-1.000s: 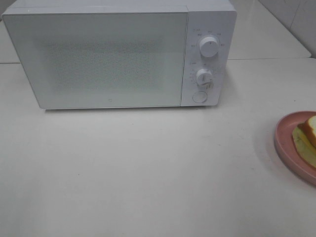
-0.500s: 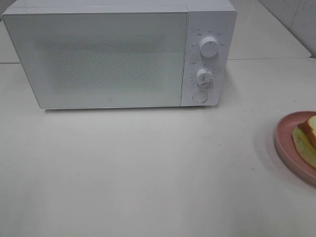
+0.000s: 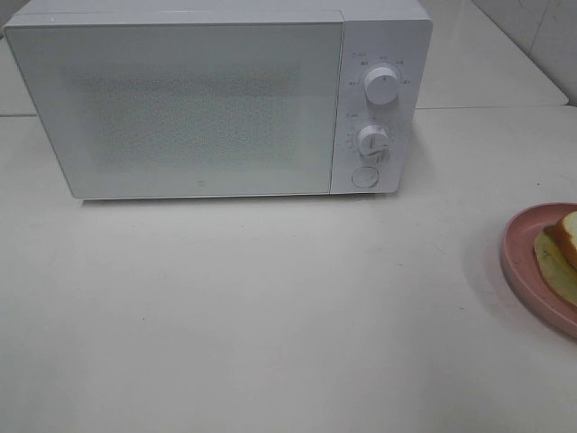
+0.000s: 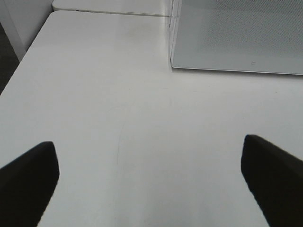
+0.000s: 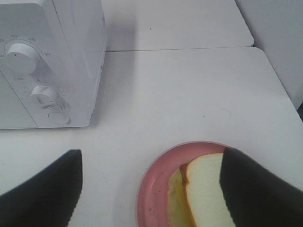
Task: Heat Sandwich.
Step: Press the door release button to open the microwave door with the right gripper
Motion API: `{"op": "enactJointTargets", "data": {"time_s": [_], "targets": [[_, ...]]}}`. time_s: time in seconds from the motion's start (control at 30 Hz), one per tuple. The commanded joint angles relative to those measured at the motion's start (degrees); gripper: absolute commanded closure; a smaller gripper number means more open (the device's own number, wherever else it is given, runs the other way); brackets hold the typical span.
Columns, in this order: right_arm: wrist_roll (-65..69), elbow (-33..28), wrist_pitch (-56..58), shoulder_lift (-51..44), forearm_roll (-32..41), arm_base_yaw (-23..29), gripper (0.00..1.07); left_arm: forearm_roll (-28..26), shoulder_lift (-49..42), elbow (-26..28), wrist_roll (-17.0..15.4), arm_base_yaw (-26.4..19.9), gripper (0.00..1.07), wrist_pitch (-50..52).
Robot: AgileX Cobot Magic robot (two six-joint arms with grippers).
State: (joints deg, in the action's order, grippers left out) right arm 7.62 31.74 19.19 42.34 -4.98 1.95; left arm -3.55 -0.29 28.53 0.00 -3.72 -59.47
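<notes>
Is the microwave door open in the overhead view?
No, the microwave door sits flush beside the control panel, fully shut.

A white table (image 3: 270,316) fills the middle and lower frame, its matte top faintly scuffed and evenly lit, with only soft shadows. At the right, above centre, a dark seam (image 3: 487,107) parts it from a second table (image 3: 487,63), also white, butted behind it. The far upper right corner shows a pale tiled wall (image 3: 550,36) with thin grout lines. In the left wrist view, dark floor (image 4: 7,61) shows past the table's rounded corner.
</notes>
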Motion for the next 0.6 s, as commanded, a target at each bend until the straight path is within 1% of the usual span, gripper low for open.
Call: {"op": "enactJointTargets", "data": {"time_s": [0.03,0.17,0.37,0.6], "targets": [[-0.1,0.4,-1.8,2.5,-0.3,0.2,0.31,-0.1,-1.5,-0.2,0.0,0.3,0.06,0.6],[0.2,0.4,-3.2,4.4,-0.3,0.2,0.31,-0.1,-1.5,-0.2,0.0,0.3,0.06,0.6],[0.3,0.4,-9.6,9.3,-0.2,0.2,0.31,-0.1,-1.5,-0.2,0.0,0.3,0.06,0.6],[0.3,0.3,-13.1,14.2,-0.3,0.2,0.31,-0.1,-1.5,-0.2,0.0,0.3,0.06,0.6]]}}
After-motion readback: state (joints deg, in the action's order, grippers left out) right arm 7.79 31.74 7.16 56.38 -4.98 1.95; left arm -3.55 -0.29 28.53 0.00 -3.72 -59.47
